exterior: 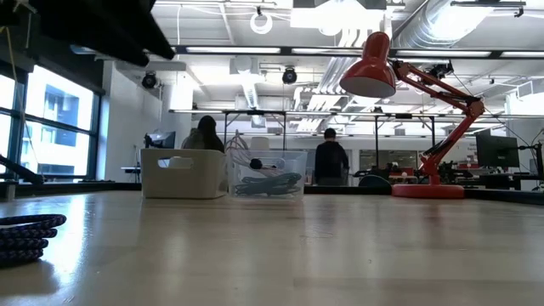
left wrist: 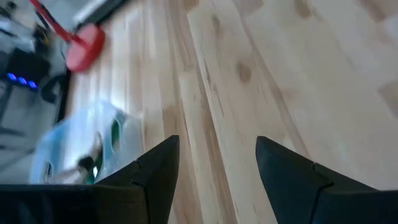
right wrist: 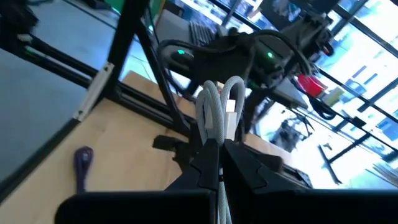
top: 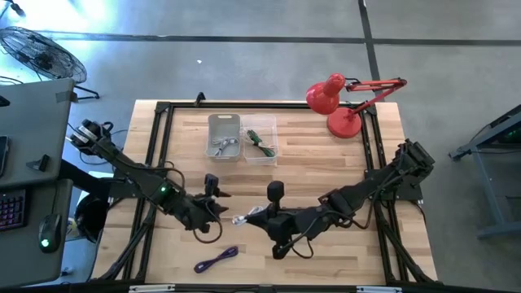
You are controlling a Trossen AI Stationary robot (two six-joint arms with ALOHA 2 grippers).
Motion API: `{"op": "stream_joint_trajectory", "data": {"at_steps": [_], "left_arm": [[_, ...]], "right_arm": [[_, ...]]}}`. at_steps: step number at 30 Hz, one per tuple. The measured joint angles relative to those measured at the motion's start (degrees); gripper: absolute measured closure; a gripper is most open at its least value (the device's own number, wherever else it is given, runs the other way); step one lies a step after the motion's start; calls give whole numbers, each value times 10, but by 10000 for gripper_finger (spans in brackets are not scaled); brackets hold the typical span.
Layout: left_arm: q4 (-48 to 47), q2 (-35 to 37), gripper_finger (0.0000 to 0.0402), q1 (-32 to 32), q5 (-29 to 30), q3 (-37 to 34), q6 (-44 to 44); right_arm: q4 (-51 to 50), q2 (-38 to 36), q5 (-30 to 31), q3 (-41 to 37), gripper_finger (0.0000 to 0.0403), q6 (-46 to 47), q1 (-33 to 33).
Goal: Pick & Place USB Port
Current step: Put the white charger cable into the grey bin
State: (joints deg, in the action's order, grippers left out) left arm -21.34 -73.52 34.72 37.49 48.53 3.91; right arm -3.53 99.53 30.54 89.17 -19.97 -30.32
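A white coiled USB cable (top: 244,218) sits in my right gripper (top: 259,216), which is shut on it near the table's middle, toward the near edge. In the right wrist view the cable's loops (right wrist: 217,106) stick out past the gripper (right wrist: 221,144). My left gripper (top: 218,207) is open just left of the cable and holds nothing; its wrist view shows the gripper (left wrist: 217,143) over bare wood. A purple coiled cable (top: 216,259) lies flat on the table near the near edge, and it also shows in the low view (exterior: 25,234). My right gripper pinches the white cable's coiled bundle (right wrist: 214,134) between its two fingers, coming level from the table's right side. The loops stand out beyond the fingertips toward the left arm. The low view shows none of the cable on the table top, so it looks lifted clear.
A grey bin (top: 224,137) and a clear bin (top: 260,140) with a green cable stand side by side at the far middle. A red desk lamp (top: 338,102) stands at the far right corner. A black frame (top: 159,130) rims the table. People stand in the room behind (exterior: 330,157).
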Motion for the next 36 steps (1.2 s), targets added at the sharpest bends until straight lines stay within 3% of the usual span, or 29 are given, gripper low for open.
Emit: {"op": "stream_joint_trajectory", "data": {"at_steps": [6,15,18,25,36], "left_arm": [[86,0,195,3,-16,0,76],[290,2,195,3,-145,0,225],[303,4,195,2,-138,0,248],[302,7,195,2,-46,0,258],[316,5,195,2,-98,0,257]], "right_arm": [[21,0,-15,0,402,-10,-4],[30,0,-20,0,402,-25,-8],[30,0,-19,0,402,-32,-10],[30,0,3,0,403,-56,-24],[23,-18,9,0,403,-60,-38]]}}
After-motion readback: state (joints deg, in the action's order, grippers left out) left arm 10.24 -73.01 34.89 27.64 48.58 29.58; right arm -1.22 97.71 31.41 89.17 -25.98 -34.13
